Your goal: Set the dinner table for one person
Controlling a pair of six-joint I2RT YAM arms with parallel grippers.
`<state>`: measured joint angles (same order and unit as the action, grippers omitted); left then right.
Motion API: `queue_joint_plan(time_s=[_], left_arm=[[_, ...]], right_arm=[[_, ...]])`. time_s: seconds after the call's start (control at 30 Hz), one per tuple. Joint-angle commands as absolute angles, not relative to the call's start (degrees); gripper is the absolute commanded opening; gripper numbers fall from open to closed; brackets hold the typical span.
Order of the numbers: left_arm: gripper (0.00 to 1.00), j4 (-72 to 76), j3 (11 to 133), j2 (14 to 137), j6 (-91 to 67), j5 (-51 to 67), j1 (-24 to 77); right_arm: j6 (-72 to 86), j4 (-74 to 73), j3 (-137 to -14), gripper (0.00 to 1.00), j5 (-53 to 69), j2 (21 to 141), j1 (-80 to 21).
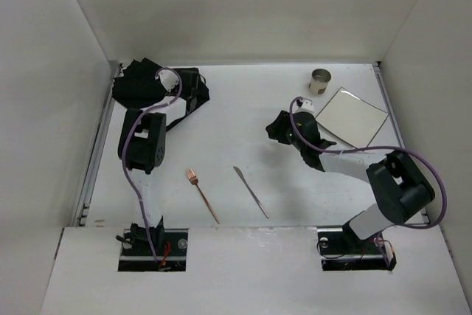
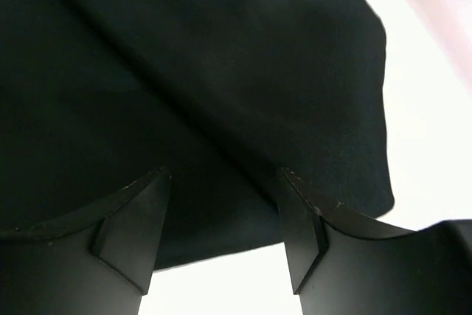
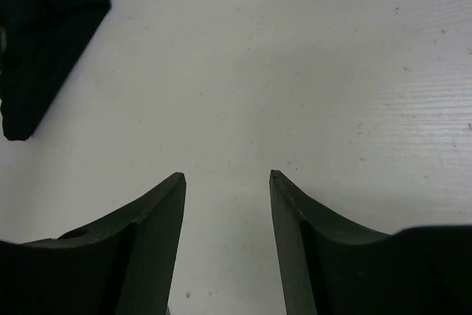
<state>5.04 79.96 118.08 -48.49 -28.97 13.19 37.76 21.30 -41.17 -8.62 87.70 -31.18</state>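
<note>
The white dinner table (image 1: 243,108) carries a crumpled black cloth mat (image 1: 136,82) at the back left. My left gripper (image 1: 186,88) is low over the mat. In the left wrist view it (image 2: 225,182) is open, with the mat's edge (image 2: 221,71) lying between and beyond the fingers. My right gripper (image 1: 279,129) is open and empty over bare table, as the right wrist view (image 3: 227,178) shows. A copper fork (image 1: 203,195) and a silver knife (image 1: 251,191) lie near the front centre. A square white plate (image 1: 352,117) and a metal cup (image 1: 320,80) stand at the back right.
Thin metal rails run along the left edge (image 1: 92,175) and the right edge (image 1: 387,101) of the table. White walls close in the back and both sides. A black shape (image 3: 44,42) shows at the upper left of the right wrist view.
</note>
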Motion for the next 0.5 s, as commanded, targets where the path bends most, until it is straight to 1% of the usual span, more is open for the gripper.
queue_joint_plan(time_s=[0.0,0.1,0.17,0.23,0.27,0.37,0.4,0.47], left_arm=[[0.57,5.1,86.5,120.2,-46.6,-26.6,13.7],[0.54,5.3,88.6,123.2,-46.9,-23.7,13.7],[0.46,6.1,88.5,124.5,-47.2,-22.2,13.7],[0.36,7.6,88.1,125.7,-46.8,-20.2,13.8],[0.30,8.3,87.5,126.2,-46.7,-18.7,14.0],[0.17,10.5,85.7,127.3,-47.4,-14.1,14.5],[0.13,11.6,84.6,127.4,-47.1,-12.3,15.1],[0.10,13.3,82.5,126.7,-46.5,-9.9,16.3]], right_arm=[[37.6,23.3,-44.1,0.55,-6.3,89.1,-32.3],[37.5,23.4,-44.4,0.55,-5.8,89.3,-32.9],[37.4,23.5,-44.4,0.55,-6.0,89.3,-33.0],[37.6,23.4,-44.5,0.55,-5.7,89.4,-33.0],[37.6,23.3,-44.5,0.55,-5.7,89.4,-33.0],[37.4,23.5,-44.3,0.55,-6.1,89.1,-33.0],[37.6,23.5,-44.3,0.55,-5.9,89.2,-33.0],[37.6,23.3,-44.3,0.55,-5.9,89.2,-33.0]])
